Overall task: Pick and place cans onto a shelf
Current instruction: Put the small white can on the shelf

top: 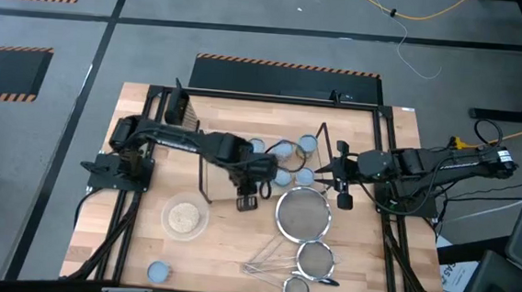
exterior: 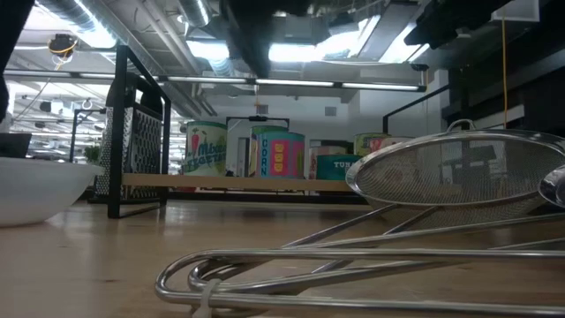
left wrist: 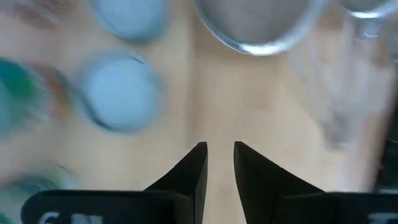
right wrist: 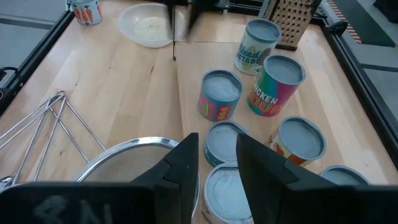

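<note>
Cans (right wrist: pixel 219 94) stand clustered on the shelf (exterior: pixel 221 182) at mid-counter (top: pixel 226 245); one can (top: pixel 158 270) sits apart near the counter's front left corner. Left end effector (top: pixel 247 200) hovers just beside the cluster, fingers narrowly parted, empty. Right end effector (right wrist: pixel 217 163) hovers over the nearest cans, gap narrow, holding nothing. Strainers (top: pixel 304 213) lie nearby.

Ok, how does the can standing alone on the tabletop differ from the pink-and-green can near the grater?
The lone can stands on the bare tabletop, apart from everything; the pink-and-green can stands on the shelf among other cans. The lone can's label is orange and white, the other's pink and green. Both are upright with pale blue-silver tops.
</note>
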